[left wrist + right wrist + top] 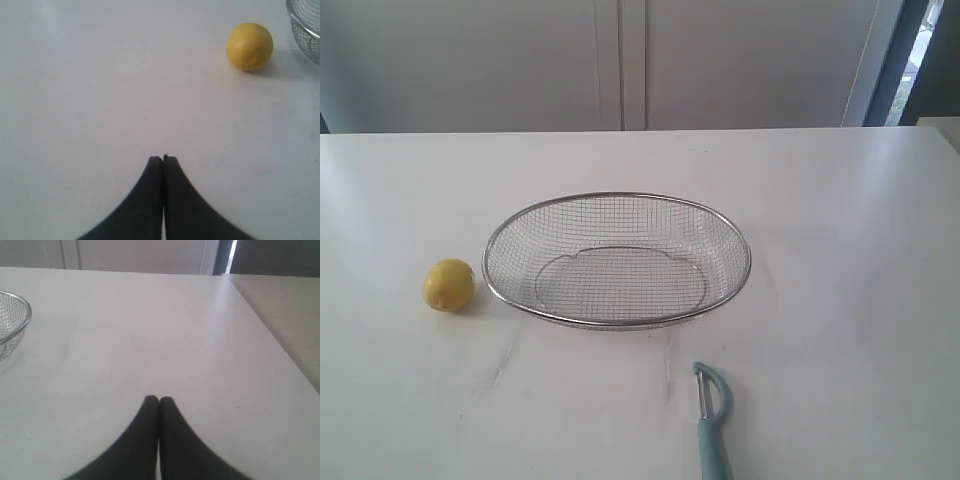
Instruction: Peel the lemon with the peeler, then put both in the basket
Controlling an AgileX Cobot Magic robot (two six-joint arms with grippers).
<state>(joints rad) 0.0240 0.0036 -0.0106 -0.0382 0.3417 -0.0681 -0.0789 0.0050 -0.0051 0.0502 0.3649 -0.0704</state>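
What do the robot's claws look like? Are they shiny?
The left claw and the right claw look alike: two smooth, matte black fingers each, wide at the base and curving in to slim rounded tips, like a beak. No cables, stickers or markings show. The arms are out of view.

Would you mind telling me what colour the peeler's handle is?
Pale teal-green; the peeler shows only in the exterior view.
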